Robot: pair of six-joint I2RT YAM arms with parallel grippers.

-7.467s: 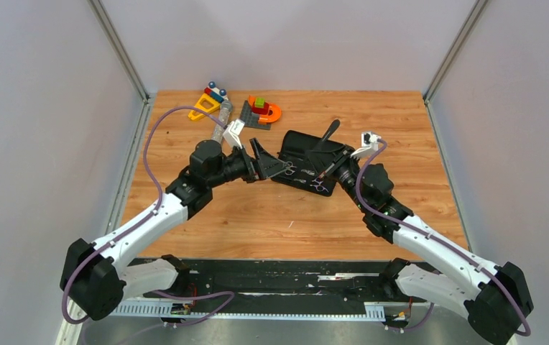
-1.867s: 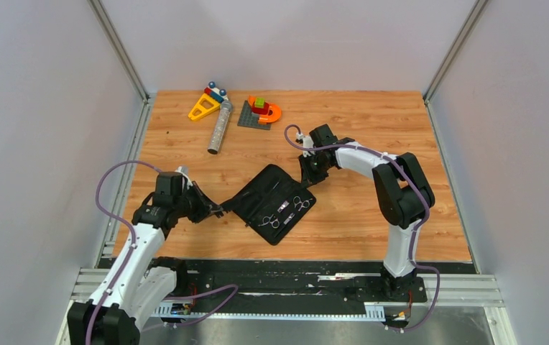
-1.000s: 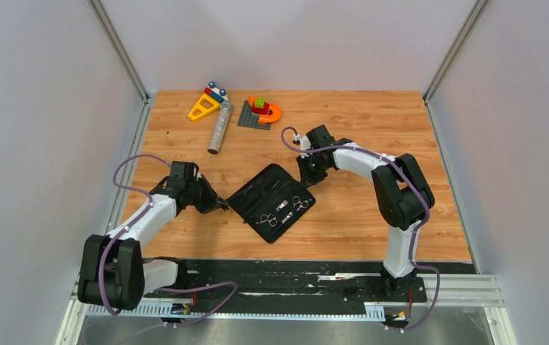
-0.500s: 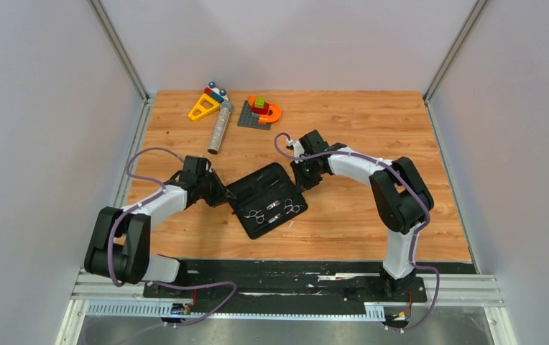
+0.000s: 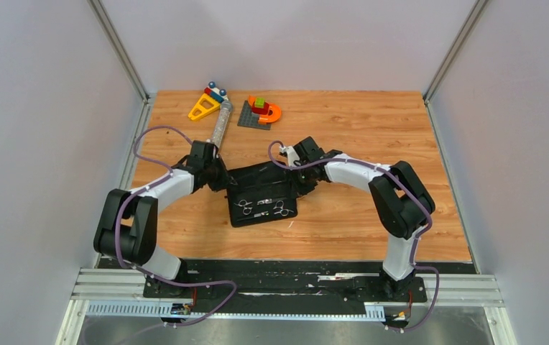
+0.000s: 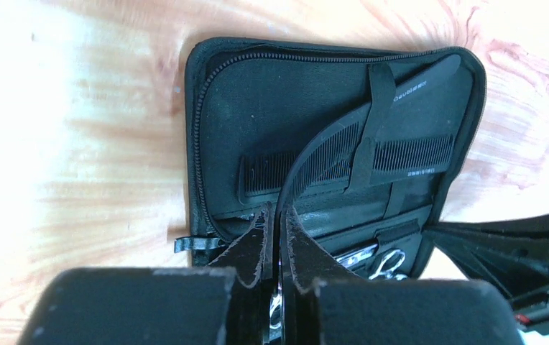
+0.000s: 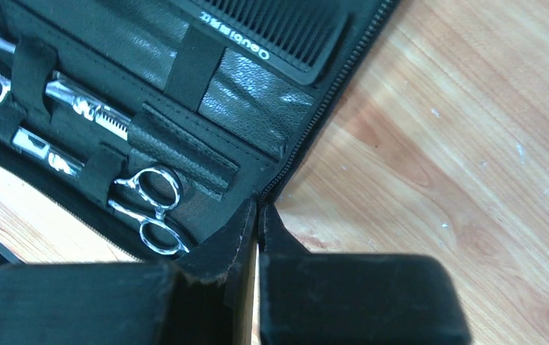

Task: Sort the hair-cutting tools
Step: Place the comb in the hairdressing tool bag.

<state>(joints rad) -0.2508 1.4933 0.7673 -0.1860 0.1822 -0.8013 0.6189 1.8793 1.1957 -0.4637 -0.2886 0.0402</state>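
Scissors point(image 7: 77, 99): silver, ring-handled pairs strapped into the near, flat half of an open black zip case point(image 5: 257, 176), mid-worktop point(image 5: 372, 122).
Combs point(image 6: 408, 154): black, under an elastic band point(image 6: 372, 122) in the case's far half, which tilts up.
Left pincer point(image 6: 277, 215): together, nipping the end of a comb.
Right pincer point(image 7: 257, 208): together, clamped on the zip edge at the right.
Around: grey cylinder point(image 5: 220, 128) just beyond the left arm; toy blocks point(image 5: 261, 111) near the far edge, well apart from the case.
Writing: white lettering on a comb's spine, too unclear to read.

Silver scissors point(image 7: 147, 208) and a black comb point(image 6: 408, 154) in a black case point(image 5: 257, 178); the table point(image 5: 372, 122) orange-brown wood grain, the cylinder point(image 5: 219, 128) grey, the toy blocks point(image 5: 261, 111) red, yellow, orange.
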